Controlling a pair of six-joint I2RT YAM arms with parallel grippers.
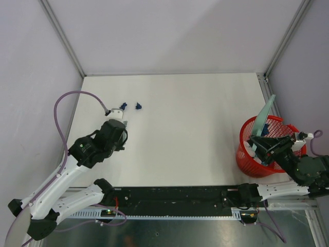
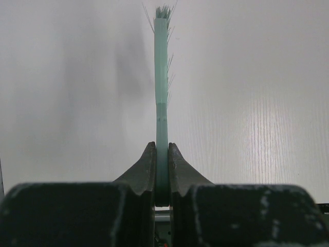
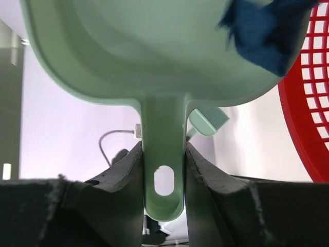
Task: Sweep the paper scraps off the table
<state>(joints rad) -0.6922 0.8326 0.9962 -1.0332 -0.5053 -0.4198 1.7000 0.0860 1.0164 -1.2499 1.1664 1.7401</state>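
Observation:
Dark blue paper scraps [image 1: 122, 106] [image 1: 138, 106] lie on the white table [image 1: 195, 118] at the far left. My left gripper [image 1: 117, 119] is just in front of them, shut on the pale green brush [image 1: 115, 112]. The brush shows edge-on in the left wrist view [image 2: 161, 77], bristles at the far end, between the closed jaws of that gripper [image 2: 162, 149]. My right gripper [image 1: 259, 141] is shut on the handle of the pale green dustpan [image 1: 264, 116], tilted over the red mesh basket [image 1: 247, 154]. In the right wrist view the gripper [image 3: 163, 149] clamps the dustpan [image 3: 154, 46], and a blue scrap [image 3: 267, 31] lies in it.
The red basket [image 3: 308, 118] stands at the table's right edge, near the metal frame post [image 1: 270, 85]. A purple cable [image 1: 67, 103] loops by the left arm. A black rail [image 1: 175, 195] runs along the near edge.

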